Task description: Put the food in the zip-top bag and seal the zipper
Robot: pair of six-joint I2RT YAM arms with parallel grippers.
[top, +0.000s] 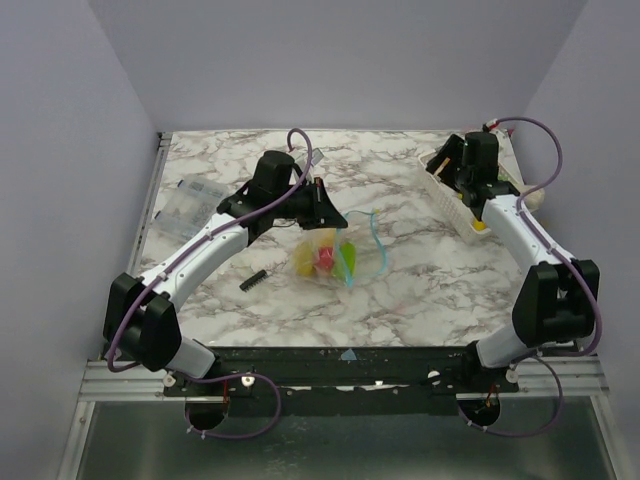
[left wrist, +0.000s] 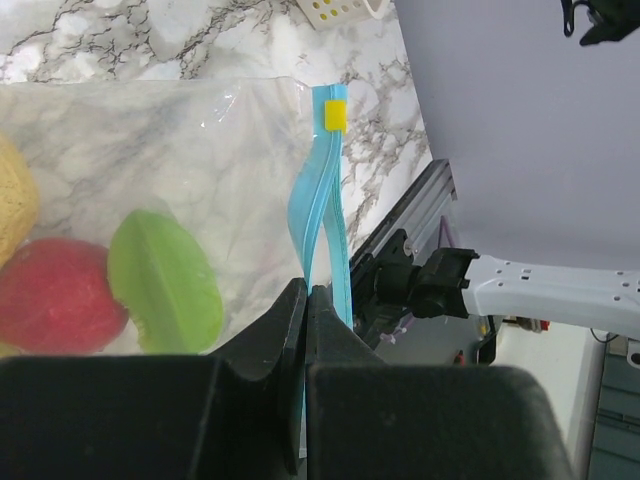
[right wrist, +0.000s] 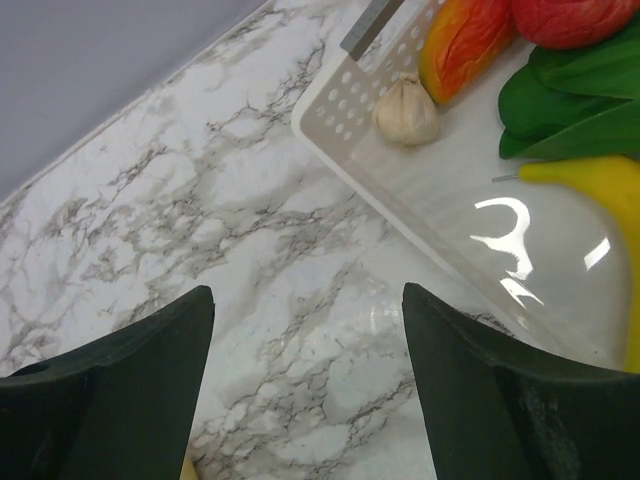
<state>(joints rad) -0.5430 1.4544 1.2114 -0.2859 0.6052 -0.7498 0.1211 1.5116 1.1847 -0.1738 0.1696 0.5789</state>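
Note:
The zip-top bag lies mid-table, clear, with yellow, red and green food inside. In the left wrist view the bag shows a green piece, a red piece and a yellow piece. My left gripper is shut on the teal zipper around the middle of one side; a yellow slider tab sits at one end. In the top view the left gripper holds the bag's upper edge. My right gripper is open and empty over bare marble beside the basket.
A white perforated basket at the back right holds garlic, an orange piece, a red fruit, green leaves and a banana. A small black bar and a clear packet lie on the left.

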